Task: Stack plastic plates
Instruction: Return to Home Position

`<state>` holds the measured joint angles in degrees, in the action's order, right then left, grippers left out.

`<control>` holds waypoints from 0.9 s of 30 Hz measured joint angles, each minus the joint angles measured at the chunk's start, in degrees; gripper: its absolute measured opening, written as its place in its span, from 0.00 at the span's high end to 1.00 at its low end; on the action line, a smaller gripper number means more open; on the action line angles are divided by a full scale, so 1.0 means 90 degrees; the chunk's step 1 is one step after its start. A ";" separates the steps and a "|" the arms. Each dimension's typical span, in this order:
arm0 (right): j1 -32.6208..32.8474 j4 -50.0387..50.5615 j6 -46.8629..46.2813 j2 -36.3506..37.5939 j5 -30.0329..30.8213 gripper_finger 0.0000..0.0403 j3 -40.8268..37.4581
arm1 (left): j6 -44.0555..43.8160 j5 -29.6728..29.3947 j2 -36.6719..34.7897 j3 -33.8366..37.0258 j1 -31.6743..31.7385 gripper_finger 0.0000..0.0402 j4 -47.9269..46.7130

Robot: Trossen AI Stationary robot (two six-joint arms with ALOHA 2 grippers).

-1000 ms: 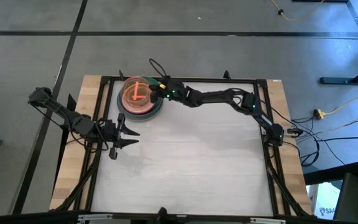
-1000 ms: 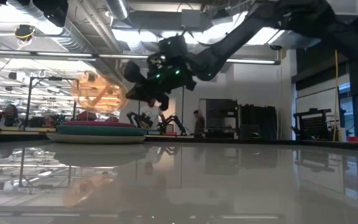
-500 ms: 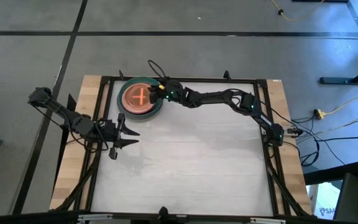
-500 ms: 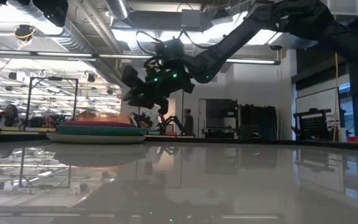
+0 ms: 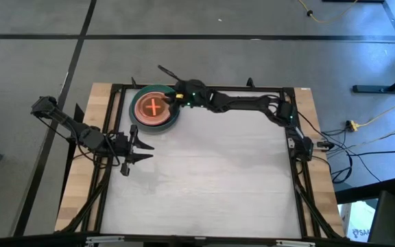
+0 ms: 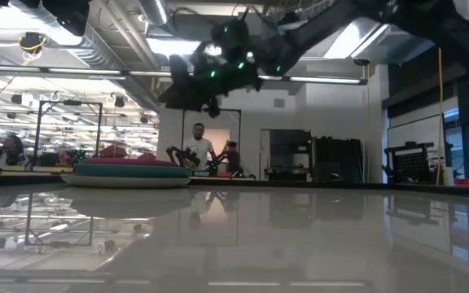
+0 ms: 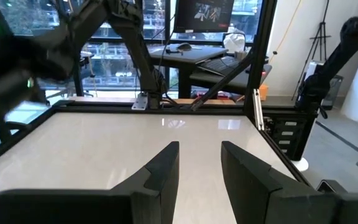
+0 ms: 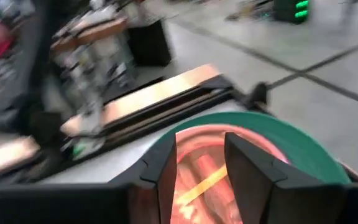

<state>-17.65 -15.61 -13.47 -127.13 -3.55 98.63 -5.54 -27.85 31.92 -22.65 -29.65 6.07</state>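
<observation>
The stack sat at the table's far left corner, and it looked tidy. The orange plate was on top with a bright orange cross showing on it, and the teal plate ringed it from below. From table height the pile read low, flat and level.

The right gripper hung above the stack's far right edge, clear of it. Its fingers were spread with nothing between them, so no plate was in hand. The left gripper waited by the table's left side, well apart from the stack. Its fingers were parted and empty too.

Stacking looked finished, and what seemed left was getting that right arm away cleanly. That was the danger, because the arm was stretched long and close over the pile. A dip on the way out could catch a fingertip on the orange plate or the teal rim. Plates this light and smooth would likely slide, skewing the pile or nudging it toward the rail just behind it.
</observation>
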 joint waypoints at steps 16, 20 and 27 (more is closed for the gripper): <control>0.0000 -0.0655 0.1471 0.3565 -0.0577 0.85 -0.4212 | 0.0160 -0.0849 -0.0024 0.0010 0.0000 0.80 -0.0673; 0.0000 -0.0866 0.1695 0.4925 -0.1012 0.89 -0.5612 | 0.0185 -0.0869 -0.0085 0.0010 0.0000 0.90 -0.0656; 0.0000 -0.0950 0.1690 0.7384 -0.1397 0.99 -0.7496 | 0.0443 -0.0899 -0.0396 0.0010 0.0000 0.98 -0.0712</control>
<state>-17.65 -24.16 1.74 -60.67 -16.12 31.16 -1.55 -35.94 28.36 -22.56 -29.65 -0.35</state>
